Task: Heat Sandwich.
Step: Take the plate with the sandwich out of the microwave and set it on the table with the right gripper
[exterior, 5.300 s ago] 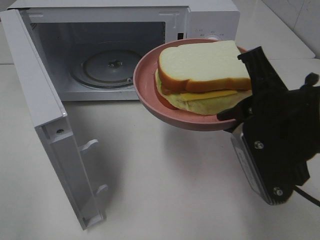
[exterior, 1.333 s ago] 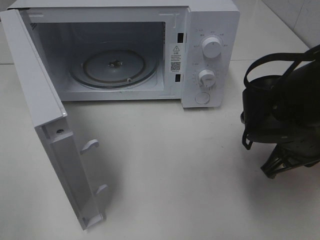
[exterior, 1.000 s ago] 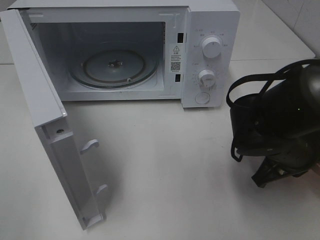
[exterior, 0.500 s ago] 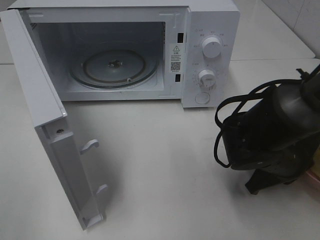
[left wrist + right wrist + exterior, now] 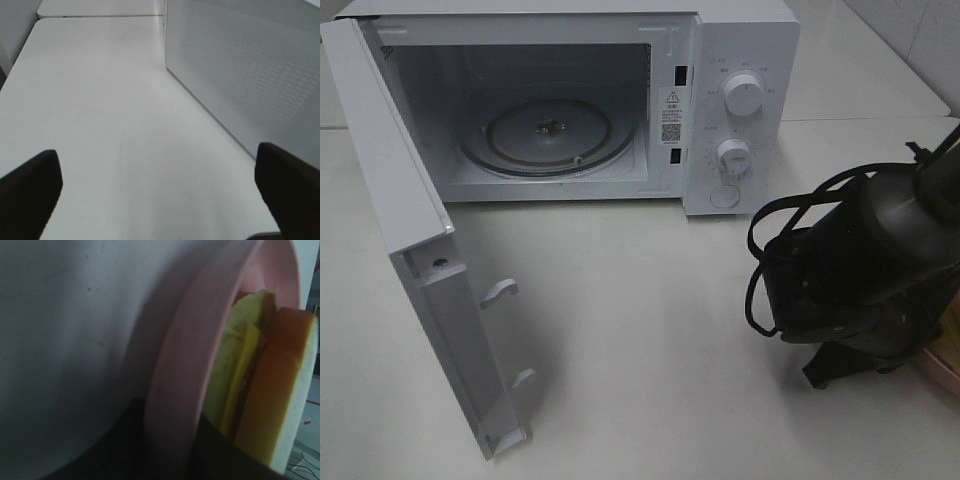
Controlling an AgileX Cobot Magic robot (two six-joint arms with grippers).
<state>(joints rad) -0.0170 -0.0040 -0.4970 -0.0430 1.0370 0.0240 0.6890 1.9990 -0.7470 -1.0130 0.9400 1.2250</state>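
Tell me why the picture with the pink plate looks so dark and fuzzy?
In the right wrist view the camera sits very close, so the plate and sandwich blur, and the lower part lies in shadow. The exterior high view is bright and sharp, with the microwave clear. The left wrist view is evenly lit.

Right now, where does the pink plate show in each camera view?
Exterior high: only a sliver of the pink plate at the right edge, behind the right arm.
Left wrist: not in it.
Right wrist: its rim fills the middle, the sandwich on it.
Shared landmark: the white table.
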